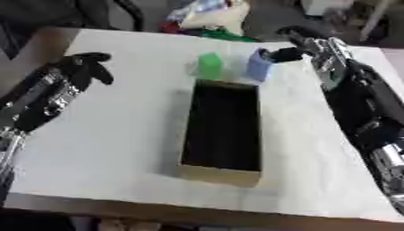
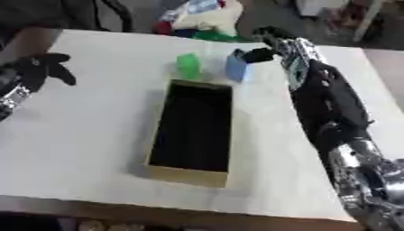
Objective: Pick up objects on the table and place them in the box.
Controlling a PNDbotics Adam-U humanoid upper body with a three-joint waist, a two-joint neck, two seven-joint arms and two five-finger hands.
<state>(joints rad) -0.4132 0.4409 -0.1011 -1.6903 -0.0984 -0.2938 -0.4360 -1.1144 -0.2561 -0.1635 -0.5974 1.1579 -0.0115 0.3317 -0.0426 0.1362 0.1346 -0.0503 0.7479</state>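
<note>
One open box, one green object, one blue object, two robot hands: left, right.

Your box lies mid-table, long axis running near to far. Just beyond its far end stand two small blocks, one left, one right. Your right hand touches the right block; your left hand hangs well left.

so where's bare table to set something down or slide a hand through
Widest free patch: the white table between the left hand and the box. A narrower strip lies between the box and the right arm. Crowded: beyond the box's far end, where the green object, blue object and right hand bunch together.
</note>
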